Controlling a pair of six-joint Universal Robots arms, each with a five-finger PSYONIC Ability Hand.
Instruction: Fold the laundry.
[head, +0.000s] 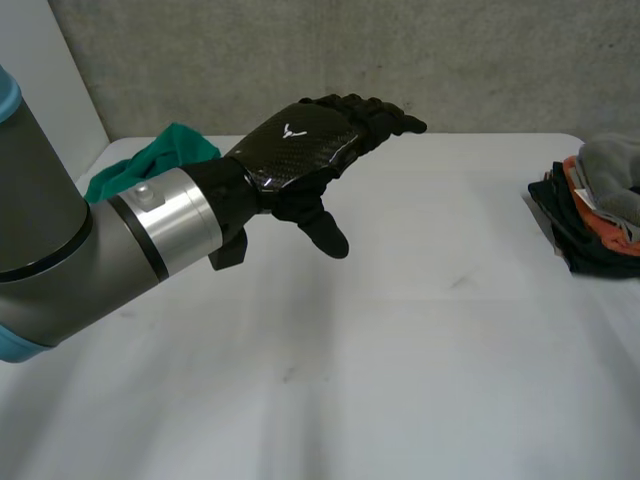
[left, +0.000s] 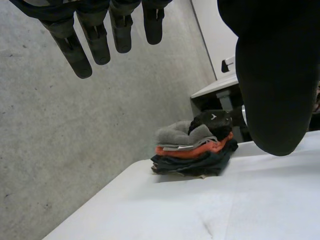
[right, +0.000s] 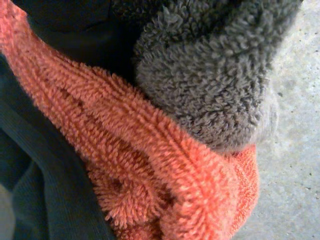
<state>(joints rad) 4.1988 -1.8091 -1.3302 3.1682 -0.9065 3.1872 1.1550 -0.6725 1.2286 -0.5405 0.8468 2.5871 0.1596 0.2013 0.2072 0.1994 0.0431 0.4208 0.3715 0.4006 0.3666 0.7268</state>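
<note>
Fingers (left: 82, 55) straight and empty, my left hand (head: 300, 140) hovers; I'd pinch the teal cloth (head: 160, 160) behind its wrist by a corner. Whether my right hand (left: 214, 119) grips anything, I cannot tell.

Your head camera sits behind and between the arms, looking down and forward across the white table (head: 400, 330) to the concrete wall (head: 300, 50). The left hand (head: 305, 145) is up close to the lens, and the laundry pile (head: 600, 215) sits out at the table's right edge. Your left wrist camera looks along that palm, past its straight fingers (left: 75, 52), and picks up the same pile from well across the table. Your right wrist camera is hard up against that pile, with the grey towel (right: 210, 65) over the orange towel (right: 150, 160), fibres right at the lens.
</note>
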